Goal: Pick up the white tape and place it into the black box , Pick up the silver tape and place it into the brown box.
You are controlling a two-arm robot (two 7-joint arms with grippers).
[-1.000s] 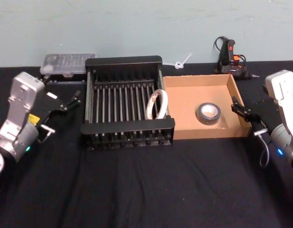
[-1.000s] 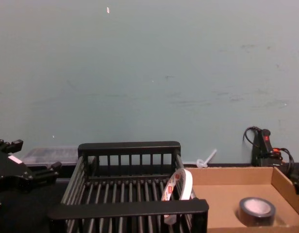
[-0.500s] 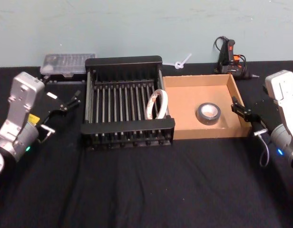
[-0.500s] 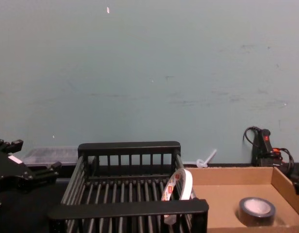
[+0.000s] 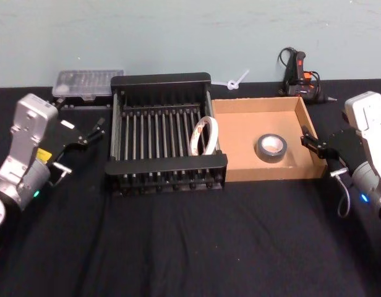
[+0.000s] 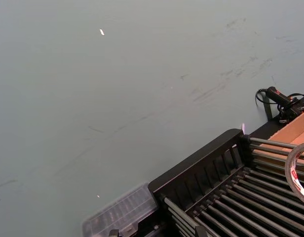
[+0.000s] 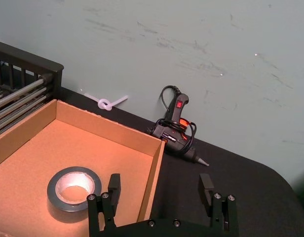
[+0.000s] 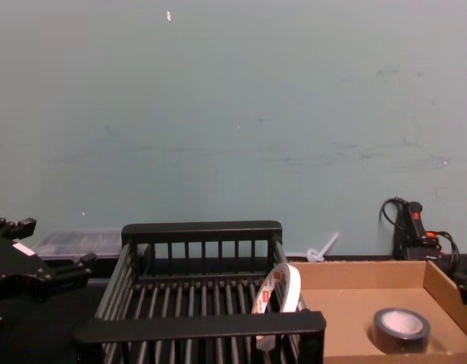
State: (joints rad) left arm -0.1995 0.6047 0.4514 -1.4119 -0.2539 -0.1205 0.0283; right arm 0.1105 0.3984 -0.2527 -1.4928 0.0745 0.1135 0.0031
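Silver tape (image 5: 271, 147) flat in brown box (image 5: 240, 167), just beside right claw (image 5: 315, 143), spread empty.

black box (image 5: 166, 166) and brown box (image 5: 240, 158) open-topped

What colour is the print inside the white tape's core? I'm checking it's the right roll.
Red-orange, on the white tape leaning in the black box; clearest in the chest view.

White tape (image 6: 299, 168) – cut by the frame edge – black box (image 8: 199, 327) too
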